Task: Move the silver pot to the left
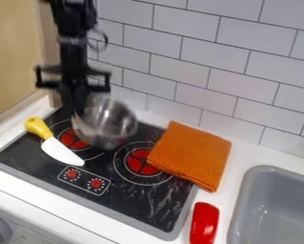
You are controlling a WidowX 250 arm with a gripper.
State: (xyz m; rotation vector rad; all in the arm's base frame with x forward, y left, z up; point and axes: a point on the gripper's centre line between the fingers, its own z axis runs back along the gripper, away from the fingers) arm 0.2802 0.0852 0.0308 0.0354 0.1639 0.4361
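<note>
Silver pot [109, 123] sat just right of the gripper [79, 112] in the camera view, up at the back of the black stove [138, 202]. Jaws looked narrow, pinched on the pot's near-left rim; blur there, but it read as a hold. Arm hung down from upper left, roughly upright; only arm around, so no choice of side.

Key relation: pot body was all off to the jaws' right, held at one edge, bowl tipped rather than level. Round, no real long axis. It seemed lifted clear of the cooktop; exact clearance, couldn't tell.

Step, my guess: mid-carry. A shift left had to allow for that off-center bulk, then leveling and lowering. Left burner [73, 138] was close under the pot, with the yellow-handled knife [62, 150] just beyond it. Risk: pot swinging on its rim, or landing on the blade. Orange cloth [191, 155] lay right, out of the way.
</note>
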